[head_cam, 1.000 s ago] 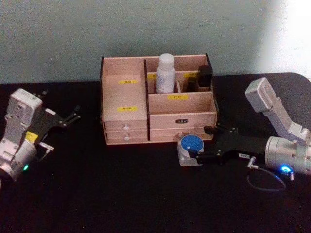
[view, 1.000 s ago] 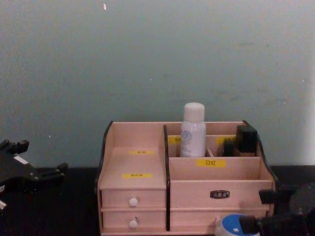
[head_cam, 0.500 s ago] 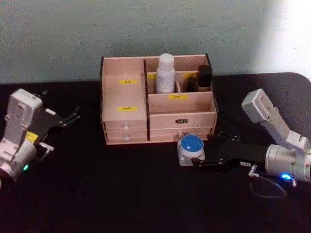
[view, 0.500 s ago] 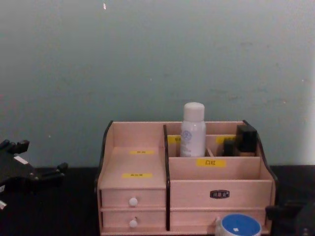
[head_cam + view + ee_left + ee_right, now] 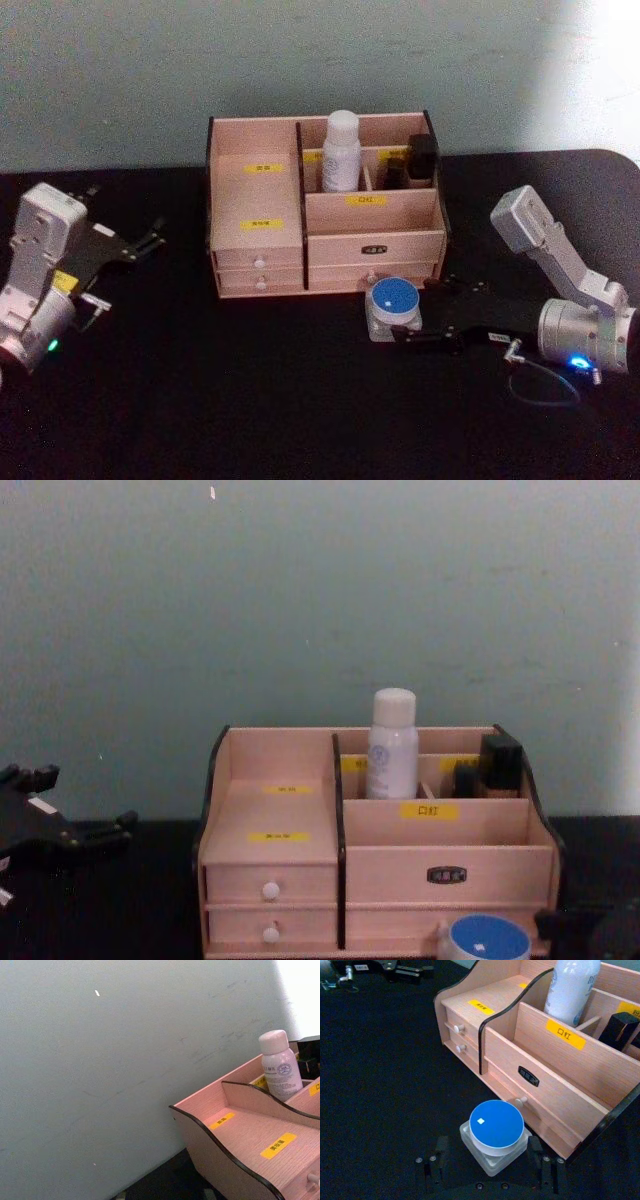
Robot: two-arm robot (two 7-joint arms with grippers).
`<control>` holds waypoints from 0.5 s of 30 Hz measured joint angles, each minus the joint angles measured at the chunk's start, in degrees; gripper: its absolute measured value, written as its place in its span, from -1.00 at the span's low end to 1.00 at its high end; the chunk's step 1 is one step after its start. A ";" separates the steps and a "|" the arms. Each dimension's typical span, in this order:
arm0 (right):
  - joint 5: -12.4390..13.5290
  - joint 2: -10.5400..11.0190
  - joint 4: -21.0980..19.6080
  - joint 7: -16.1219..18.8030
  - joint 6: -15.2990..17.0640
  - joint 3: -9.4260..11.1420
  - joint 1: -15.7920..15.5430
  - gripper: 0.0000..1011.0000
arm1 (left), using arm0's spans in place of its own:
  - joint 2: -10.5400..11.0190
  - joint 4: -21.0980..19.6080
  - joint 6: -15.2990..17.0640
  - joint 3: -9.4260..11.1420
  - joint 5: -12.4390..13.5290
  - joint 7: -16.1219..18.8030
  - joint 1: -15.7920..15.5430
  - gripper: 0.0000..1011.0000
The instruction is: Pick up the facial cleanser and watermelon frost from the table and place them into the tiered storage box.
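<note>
Now, right claw [image 5: 487, 1156] straddles watermelon frost [image 5: 496, 1126], jaws apart.

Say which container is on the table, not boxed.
The watermelon frost, the squat blue-lidded jar before the tiered storage box; the tall facial cleanser stands inside it.

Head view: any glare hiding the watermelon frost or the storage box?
Head view: washout sits on the wall at upper right, clear of the watermelon frost and tiered storage box. Left wrist view: white patch on the wall behind the facial cleanser. Right wrist view: one small white mark, not glare, on the blue lid.
</note>
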 joint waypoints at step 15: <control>-0.68 -2.18 2.83 0.08 0.04 -0.50 1.77 0.98 | 0.00 0.00 0.00 0.00 0.00 0.00 0.00 0.98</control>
